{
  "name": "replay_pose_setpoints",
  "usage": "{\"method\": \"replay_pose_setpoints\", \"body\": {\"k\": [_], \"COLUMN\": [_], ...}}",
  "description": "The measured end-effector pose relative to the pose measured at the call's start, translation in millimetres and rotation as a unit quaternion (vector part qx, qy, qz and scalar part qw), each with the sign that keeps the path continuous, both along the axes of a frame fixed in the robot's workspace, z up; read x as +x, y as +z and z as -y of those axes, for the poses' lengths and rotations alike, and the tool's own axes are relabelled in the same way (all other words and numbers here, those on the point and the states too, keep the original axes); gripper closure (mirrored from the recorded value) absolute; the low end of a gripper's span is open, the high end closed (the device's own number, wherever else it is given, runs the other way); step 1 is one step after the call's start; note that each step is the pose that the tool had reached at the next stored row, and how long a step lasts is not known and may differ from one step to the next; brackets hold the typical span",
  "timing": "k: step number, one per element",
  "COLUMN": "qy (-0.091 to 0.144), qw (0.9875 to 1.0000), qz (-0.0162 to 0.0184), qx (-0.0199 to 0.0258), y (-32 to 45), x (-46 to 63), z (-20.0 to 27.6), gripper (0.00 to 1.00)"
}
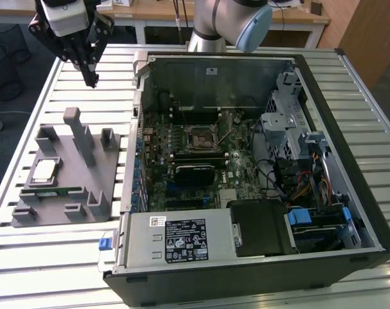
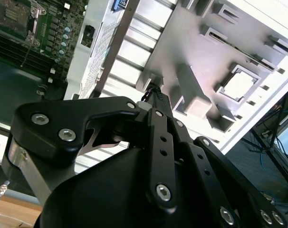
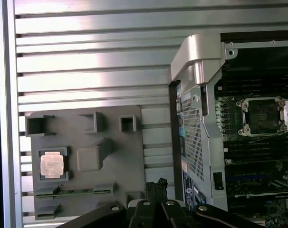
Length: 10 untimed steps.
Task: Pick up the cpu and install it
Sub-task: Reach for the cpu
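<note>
Exterior view first: your gripper (image 1: 92,80) hangs above the slatted table (image 1: 53,257), near its far edge and on the exterior view's left of the open computer case (image 1: 246,278). The fingers come together to a narrow point with nothing between them. The arm above it is cut off by the frame's top edge.

You'll find the cpu (image 1: 44,170) lying flat in its square pocket on the grey fixture tray (image 1: 95,170), well apart from the gripper and nearer the camera. Just beside that pocket, on its near side, the green memory stick (image 1: 50,191) sits on edge in a slot, so you see little more than a thin strip.

The motherboard socket (image 1: 199,137) is inside the case, its frame visible but its inner detail too small to make out.

In the first wrist view the fingertips (image 3: 152,186) reach up from the frame's edge, close together, over the tray's border; the cpu (image 3: 52,165) is clear of them. In the second wrist view the gripper's black linkage leaves most of the tray in sight, and the cpu (image 2: 239,85) is washed pale by glare.
</note>
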State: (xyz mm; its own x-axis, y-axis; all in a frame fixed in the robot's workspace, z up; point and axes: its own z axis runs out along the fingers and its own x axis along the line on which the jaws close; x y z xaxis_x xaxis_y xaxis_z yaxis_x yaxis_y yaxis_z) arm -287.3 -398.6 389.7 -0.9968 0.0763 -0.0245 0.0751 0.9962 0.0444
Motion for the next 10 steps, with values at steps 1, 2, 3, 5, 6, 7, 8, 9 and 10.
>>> {"method": "replay_pose_setpoints", "body": {"k": [1,2,3,5,6,7,8,9,10], "qy": [0.0,0.0,0.0,0.0,0.0,0.0,0.0,0.0,0.0], "qw": [1.0,1.0,1.0,1.0,1.0,1.0,1.0,1.0,1.0], "qz": [0.0,0.0,0.0,0.0,0.0,0.0,-0.0001,0.0,0.0], "qx": [0.0,0.0,0.0,0.0,0.0,0.0,0.0,0.0,0.0], "y": [0.0,0.0,-0.1,-0.1,-0.2,-0.2,-0.2,-0.2,-0.3], "x": [-0.7,-1.5,-2.2,-3.5,-4.2,-4.9,-5.6,-6.3,-7.2], "z": [0.0,0.0,0.0,-0.1,-0.1,-0.1,-0.1,-0.1,-0.1], "gripper": [0.89,0.89,0.89,0.89,0.89,0.89,0.89,0.89,0.89]}}
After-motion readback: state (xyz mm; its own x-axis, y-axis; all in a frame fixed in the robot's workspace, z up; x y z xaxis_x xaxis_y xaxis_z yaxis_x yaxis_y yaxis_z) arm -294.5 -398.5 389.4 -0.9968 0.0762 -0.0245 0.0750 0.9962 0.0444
